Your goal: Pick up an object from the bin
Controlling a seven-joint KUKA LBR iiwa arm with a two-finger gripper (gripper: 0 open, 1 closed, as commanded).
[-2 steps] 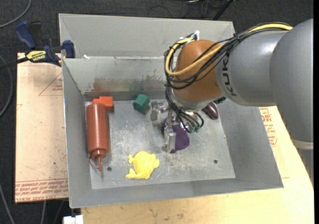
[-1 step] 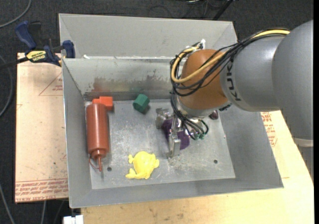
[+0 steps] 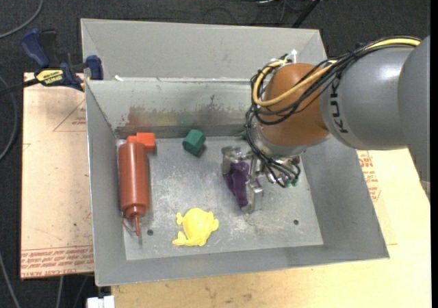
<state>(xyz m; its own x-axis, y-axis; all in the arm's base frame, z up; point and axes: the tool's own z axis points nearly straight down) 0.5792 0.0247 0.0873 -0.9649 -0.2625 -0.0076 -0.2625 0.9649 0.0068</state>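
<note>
The gripper (image 3: 245, 185) is down at a purple object (image 3: 237, 182) in mid-bin (image 3: 205, 105); whether its jaws clasp it cannot be told. Bare floor rings the purple object, and 4 things lie apart to its left: a yellow toy (image 3: 196, 227), a green block (image 3: 194, 142), a red tube (image 3: 134, 180) and an orange-red block at the tube's top end.

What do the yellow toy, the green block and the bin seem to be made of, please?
The yellow toy looks like soft rubber or plastic: rounded lumpy shapes, mild sheen. The green block is likely foam or matte plastic: flat colour, no glare. The bin is grey sheet metal, dull, scuffed, with a dark stain along its back wall.
</note>
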